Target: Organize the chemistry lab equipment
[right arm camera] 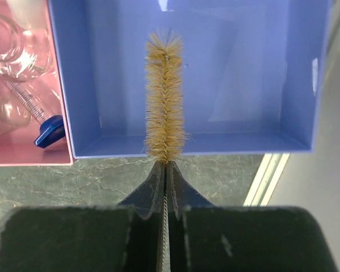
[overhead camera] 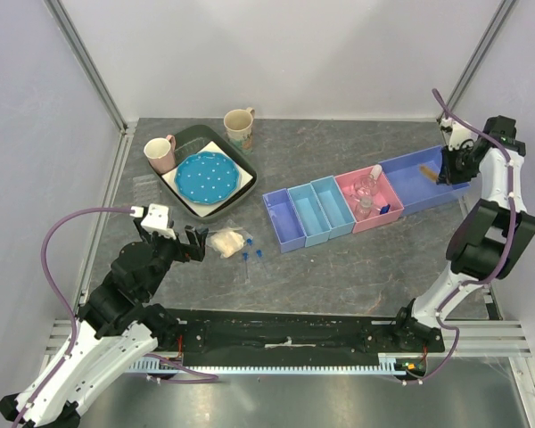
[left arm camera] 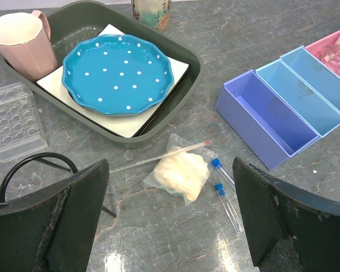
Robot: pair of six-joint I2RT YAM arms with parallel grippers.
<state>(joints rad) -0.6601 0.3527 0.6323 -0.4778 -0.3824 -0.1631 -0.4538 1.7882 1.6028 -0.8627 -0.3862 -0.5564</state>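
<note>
Right wrist, pincer point(right arm camera: 165, 168) nipping bristly brush point(right arm camera: 165, 96), unclear overhead

Lumpy whitish bag point(left arm camera: 178, 173) just beside two blue-capped clear tubes point(left arm camera: 220, 189)

Far left stand two mugs, a pink mug point(overhead camera: 159, 153) and a patterned mug point(overhead camera: 239, 127), and one dark tray point(left arm camera: 194, 68) with one white square board point(left arm camera: 127, 124) and one blue dotted plate point(left arm camera: 116, 73). Nearer lie one clear plastic grid of wells point(left arm camera: 14, 122), one black wire frame point(left arm camera: 39, 154), one whitish bag point(left arm camera: 178, 173), one thin rod point(left arm camera: 158, 157) and two blue-capped tubes point(left arm camera: 224, 174) point(left arm camera: 229, 207). To the right is a row of five open bins: one purple bin point(left arm camera: 266, 119), two light blue bins point(left arm camera: 297, 105) point(left arm camera: 328, 79), one pink bin point(overhead camera: 348, 198) with two glass flasks point(overhead camera: 367, 189) and one thin measuring tube point(right arm camera: 48, 130), and one larger blue bin point(right arm camera: 243, 85) with one brush point(right arm camera: 165, 96).
</note>
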